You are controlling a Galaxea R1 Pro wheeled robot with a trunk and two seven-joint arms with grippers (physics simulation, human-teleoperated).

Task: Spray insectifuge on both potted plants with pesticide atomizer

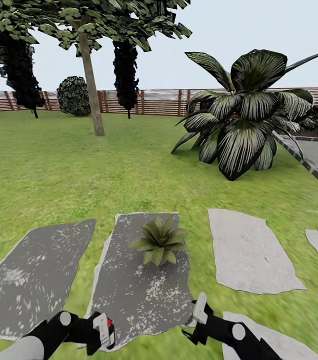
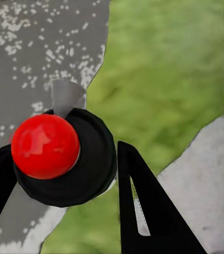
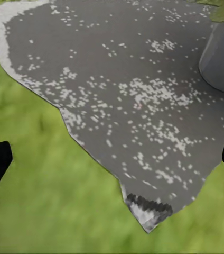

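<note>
Already left gripper [image 2: 64, 174] clenched on pesticide atomizer [image 2: 64, 159], red cap up, nozzle toward potted plant [image 1: 160, 240] on stepping slab [image 1: 129, 290] just ahead, ready for spraying. Right gripper [image 3: 112, 159] released, empty, near pot.

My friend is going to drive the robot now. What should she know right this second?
Left gripper: shut on the slim dark pesticide atomizer with the red ball top, low at the head view's left.
Right gripper: open, empty, hovering over the edge of a speckled grey stepping slab.
One potted plant, a low green rosette in a small round grey pot, stands on that slab just ahead.
Done: atomizer picked up.
Left: spray this plant, then find and spray the second one. No spray visible.
</note>
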